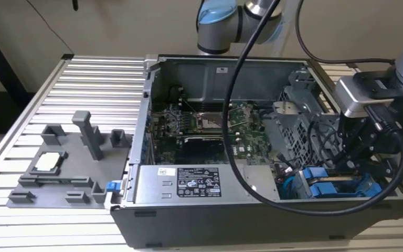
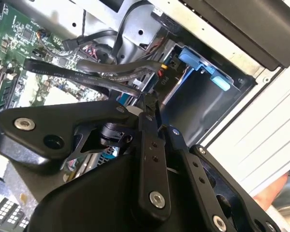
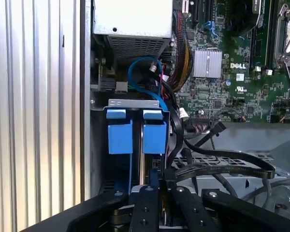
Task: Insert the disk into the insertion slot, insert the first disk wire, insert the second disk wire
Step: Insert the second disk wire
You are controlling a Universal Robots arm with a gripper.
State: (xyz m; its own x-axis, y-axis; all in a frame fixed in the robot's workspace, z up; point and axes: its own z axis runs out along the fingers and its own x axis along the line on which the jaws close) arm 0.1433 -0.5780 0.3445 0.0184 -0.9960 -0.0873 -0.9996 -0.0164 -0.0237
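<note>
Ribbed aluminium bench under open computer case. Gripper low over insertion slot; fingers narrow, contents unclear. Disk seated in slot, blue carrier tabs up.

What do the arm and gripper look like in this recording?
The arm is silver-grey with light blue joint caps, and thick black cables loop off it. A grey box sits at its wrist. The gripper is black, built of flat bolted linkage bars with silver screw heads.
</note>
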